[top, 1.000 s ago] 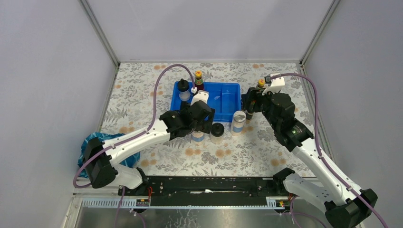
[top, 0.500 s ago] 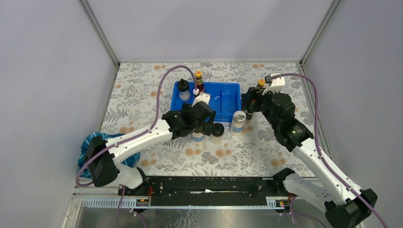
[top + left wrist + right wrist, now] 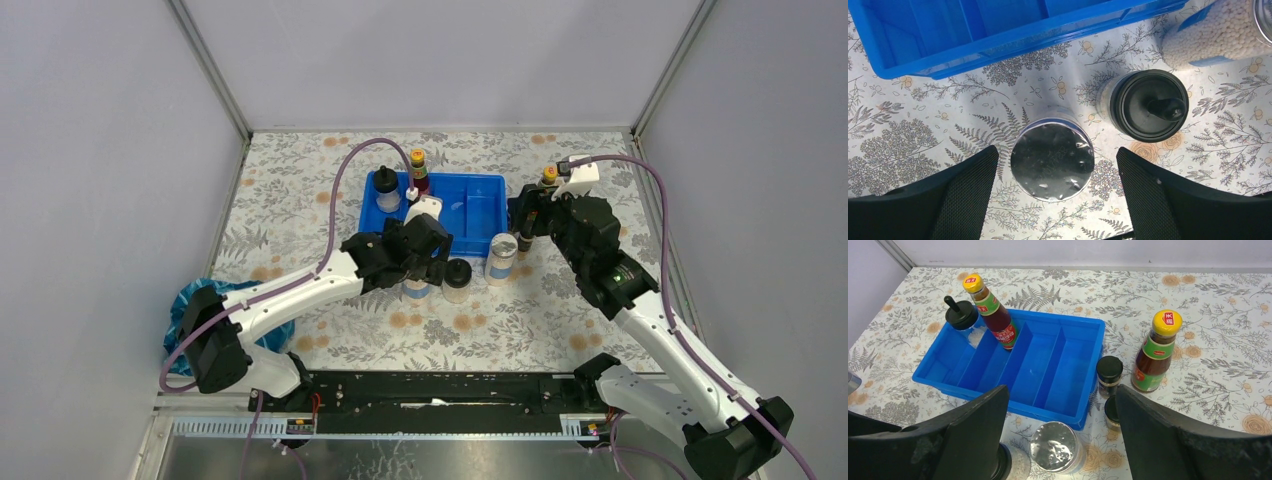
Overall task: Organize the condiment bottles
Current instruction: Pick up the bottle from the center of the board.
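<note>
My left gripper [image 3: 1058,197] is open; its jaws stand on either side of a silver-lidded jar [image 3: 1052,159] on the table without touching it. In the top view this left gripper [image 3: 423,266] covers most of that jar [image 3: 415,289]. A black-domed bottle [image 3: 1149,105] stands just right of it, and the second silver-lidded jar [image 3: 500,257] further right. My right gripper [image 3: 1060,440] is open and empty above that second jar [image 3: 1057,447]. Two tiny dark bottles [image 3: 1109,375] and a red-labelled yellow-capped bottle [image 3: 1158,350] stand right of the tray. Inside the tray are another red-labelled bottle [image 3: 990,310] and a black-domed bottle [image 3: 962,315].
The blue plastic tray [image 3: 478,205] has long dividers; its right compartments hold nothing. A blue bag [image 3: 190,300] lies at the table's left edge by the left arm's base. Grey walls close in the flowered table on three sides.
My left gripper has shifted slightly right, over the silver-lidded jar next to the black-domed bottle. The right arm and the bottles have not moved.
</note>
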